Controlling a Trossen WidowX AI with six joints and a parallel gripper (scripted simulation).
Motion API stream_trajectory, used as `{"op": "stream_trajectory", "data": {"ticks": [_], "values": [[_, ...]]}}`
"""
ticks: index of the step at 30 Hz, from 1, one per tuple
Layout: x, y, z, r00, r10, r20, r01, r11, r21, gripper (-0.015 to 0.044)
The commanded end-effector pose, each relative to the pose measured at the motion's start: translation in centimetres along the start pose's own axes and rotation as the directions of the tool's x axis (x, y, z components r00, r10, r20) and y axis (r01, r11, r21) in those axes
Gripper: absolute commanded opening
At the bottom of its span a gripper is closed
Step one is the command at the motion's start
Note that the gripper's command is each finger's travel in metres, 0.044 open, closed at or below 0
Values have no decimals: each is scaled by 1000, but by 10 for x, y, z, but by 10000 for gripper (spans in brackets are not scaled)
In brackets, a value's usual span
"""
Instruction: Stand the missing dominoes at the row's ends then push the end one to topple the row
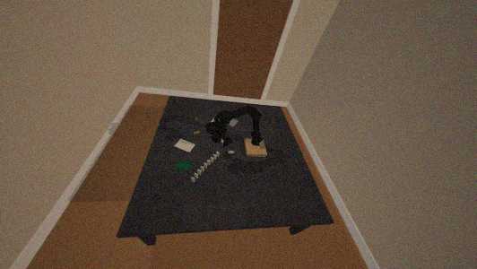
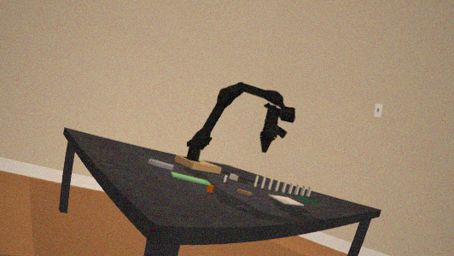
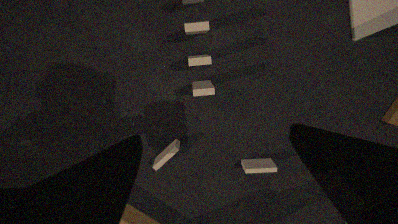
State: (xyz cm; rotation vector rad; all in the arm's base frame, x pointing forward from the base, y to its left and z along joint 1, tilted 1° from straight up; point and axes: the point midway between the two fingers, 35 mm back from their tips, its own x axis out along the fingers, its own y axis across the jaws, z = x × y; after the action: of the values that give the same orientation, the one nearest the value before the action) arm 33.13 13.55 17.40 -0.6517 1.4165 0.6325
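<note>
A straight row of several pale dominoes point(image 1: 205, 166) point(image 2: 276, 185) point(image 3: 200, 60) stands upright on the dark table point(image 1: 251, 202) point(image 2: 128, 179). One loose domino point(image 1: 231, 151) point(image 2: 234, 177) point(image 3: 166, 155) sits off the row's near end, turned at an angle. Another loose domino point(image 2: 225, 178) point(image 3: 259, 166) is on the other side, near the right finger in the wrist view. I cannot tell for sure which side either loose one rests on. My gripper point(image 1: 221, 141) point(image 2: 264, 151) point(image 3: 215, 136) is open and empty, well above the table near the row's near end.
A white slab point(image 1: 185, 145) point(image 2: 287, 200) point(image 3: 380, 17) and a dark green patch point(image 1: 183, 165) point(image 2: 307, 199) lie beside the row. A brown block point(image 1: 196, 132) point(image 2: 244, 192), an orange block point(image 2: 210, 189), a light green bar point(image 2: 190, 177) and a grey bar point(image 2: 160, 164) lie nearer the wooden base point(image 1: 255, 152) point(image 2: 209, 167).
</note>
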Motion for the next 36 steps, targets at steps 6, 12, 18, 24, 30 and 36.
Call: {"op": "stream_trajectory", "data": {"ticks": [6,12,18,24,30,36], "values": [[33,21,-42,1000,9,-13,-3,915,405,440],[65,42,-83,1000,12,-16,2,717,697,440],[74,47,-94,1000,13,-16,4,653,757,440],[95,46,-91,1000,13,-16,4,653,757,440],[138,47,-94,1000,13,-16,4,653,757,440],[142,46,-92,1000,13,-16,4,653,757,440]]}}
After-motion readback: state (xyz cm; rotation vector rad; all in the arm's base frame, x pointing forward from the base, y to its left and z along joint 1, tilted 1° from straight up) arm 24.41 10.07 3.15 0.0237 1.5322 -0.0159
